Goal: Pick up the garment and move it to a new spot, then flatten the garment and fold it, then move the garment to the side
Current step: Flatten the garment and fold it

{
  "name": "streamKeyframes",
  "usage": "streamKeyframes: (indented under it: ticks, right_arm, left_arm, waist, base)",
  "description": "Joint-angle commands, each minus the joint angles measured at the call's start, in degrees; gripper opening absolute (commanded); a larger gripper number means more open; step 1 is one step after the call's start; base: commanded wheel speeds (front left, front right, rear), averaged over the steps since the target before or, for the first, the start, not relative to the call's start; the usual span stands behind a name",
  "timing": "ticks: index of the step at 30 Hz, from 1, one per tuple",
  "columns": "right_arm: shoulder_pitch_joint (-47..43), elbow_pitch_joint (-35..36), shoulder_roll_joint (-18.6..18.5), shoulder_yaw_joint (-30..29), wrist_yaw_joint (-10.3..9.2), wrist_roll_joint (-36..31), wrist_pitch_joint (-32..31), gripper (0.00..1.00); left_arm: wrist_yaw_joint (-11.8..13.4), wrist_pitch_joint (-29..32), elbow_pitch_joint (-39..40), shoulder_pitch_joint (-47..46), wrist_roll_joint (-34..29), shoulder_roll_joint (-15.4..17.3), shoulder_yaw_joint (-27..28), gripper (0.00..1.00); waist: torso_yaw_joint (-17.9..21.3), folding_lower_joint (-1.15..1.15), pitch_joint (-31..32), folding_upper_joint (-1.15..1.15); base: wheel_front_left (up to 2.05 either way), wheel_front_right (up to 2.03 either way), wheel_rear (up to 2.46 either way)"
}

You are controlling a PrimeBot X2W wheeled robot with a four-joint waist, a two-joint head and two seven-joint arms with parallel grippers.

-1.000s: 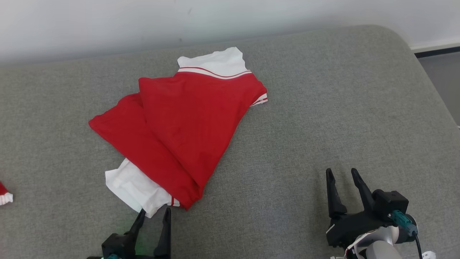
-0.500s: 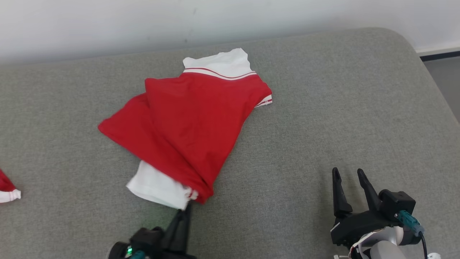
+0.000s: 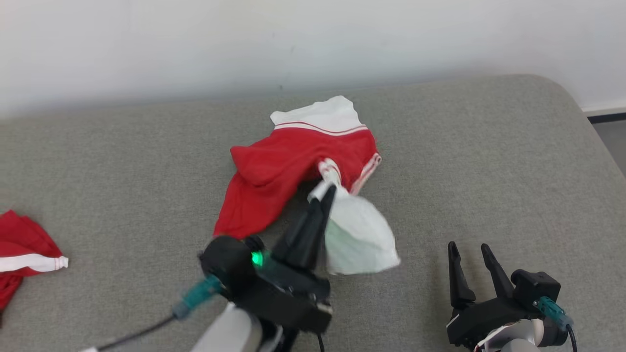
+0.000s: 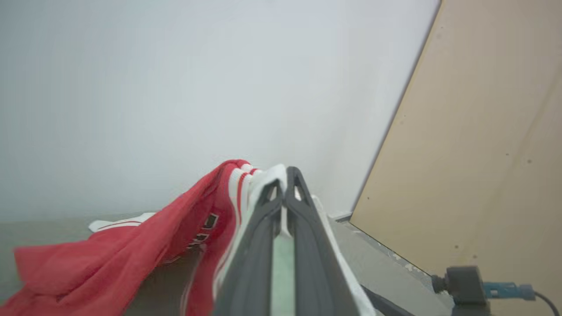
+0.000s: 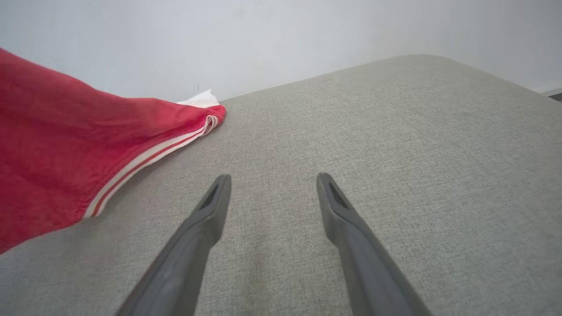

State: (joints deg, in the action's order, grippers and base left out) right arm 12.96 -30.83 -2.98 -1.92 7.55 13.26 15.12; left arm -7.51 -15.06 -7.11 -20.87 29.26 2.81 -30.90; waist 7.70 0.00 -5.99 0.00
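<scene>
Presently the left end effector (image 3: 329, 192), jaws clamped on a white sleeve of the garment (image 3: 293, 166), stands at frame centre. The red body trails up-left onto the grey cushion (image 3: 489, 171). The right end effector (image 3: 467, 247), spread and empty, sits lower right, well apart.

Open grey cushion (image 3: 489, 161) right of the garment (image 3: 274, 168); another red cloth (image 3: 24, 249) far left.

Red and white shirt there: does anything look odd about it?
Yes. The red and white fabric garment lies crumpled, its white end pinched and held above the grey cushion by the left gripper.
</scene>
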Motion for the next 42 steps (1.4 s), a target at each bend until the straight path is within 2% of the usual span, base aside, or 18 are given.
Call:
streamKeyframes:
  ticks: [1,4,8,12,15,16,17,18,26,36,42]
  right_arm:
    - [-0.45,-0.23,0.11,0.16,-0.13,0.30,0.03,1.00]
    - [-0.54,-0.46,0.12,0.66,-0.13,0.86,0.03,1.00]
    - [0.03,-0.27,0.11,1.10,-0.13,1.54,0.03,1.00]
    - [-0.04,-0.10,0.13,0.99,-0.13,1.87,0.03,1.00]
    - [-0.21,-0.36,0.11,0.64,-0.13,1.56,0.03,1.00]
    - [-0.24,-0.42,0.12,0.62,-0.13,1.46,0.03,1.00]
    - [-0.25,-0.46,0.14,0.63,-0.13,1.39,0.03,1.00]
    - [-0.25,-0.58,0.11,0.62,-0.13,1.33,0.03,1.00]
    - [-0.99,-1.07,0.13,0.97,-0.13,0.95,0.03,1.00]
    - [-3.55,-0.49,0.10,3.48,-0.13,2.29,0.03,1.00]
    - [-4.01,-0.48,0.12,6.51,-0.13,2.80,0.03,1.00]
  left_arm:
    - [0.07,-0.17,0.61,-1.92,2.42,0.13,1.27,0.00]
    - [0.07,-0.17,-0.26,-3.55,5.10,0.11,4.16,0.00]
    - [0.07,-0.17,-4.36,-2.04,4.31,0.14,7.74,0.00]
    - [0.07,-0.17,-8.23,-0.44,3.00,0.16,10.05,0.00]
    - [0.07,-0.17,-12.18,1.32,-0.43,0.12,12.01,0.00]
    - [0.07,-0.17,-13.09,1.54,-2.38,0.09,12.29,0.23]
    - [0.07,-0.17,-14.03,2.19,-2.62,0.06,12.97,0.84]
    - [0.08,-0.17,-15.43,3.27,-2.42,0.14,13.62,1.00]
    - [1.25,-0.17,-18.85,9.73,-5.51,0.09,19.82,1.00]
    - [2.29,-0.17,-11.41,19.04,-10.61,0.09,25.49,1.00]
    - [2.58,-0.17,-8.41,22.40,-12.01,0.08,25.83,1.00]
  waist:
    - [-0.96,0.00,1.08,0.00]
    - [-1.04,0.00,1.32,0.00]
    - [-0.73,0.00,0.95,0.00]
    - [-0.71,0.00,0.48,0.00]
    - [-0.87,0.00,0.20,0.00]
    - [-0.90,0.00,0.16,0.00]
    - [-0.93,0.00,0.14,0.00]
    - [-0.95,0.00,0.20,0.00]
    - [-1.64,0.00,2.58,0.00]
    - [-4.57,0.00,5.75,0.00]
    - [-7.51,0.00,5.97,0.00]
  base:
    - [0.00,0.00,0.00]
    - [0.00,0.00,0.00]
    - [0.00,0.00,0.00]
    - [0.00,0.00,0.00]
    - [0.00,0.00,0.00]
    - [0.00,0.00,0.00]
    - [0.00,0.00,0.00]
    - [0.00,0.00,0.00]
    - [0.00,0.00,0.00]
    - [0.00,0.00,0.00]
    - [0.00,0.00,0.00]
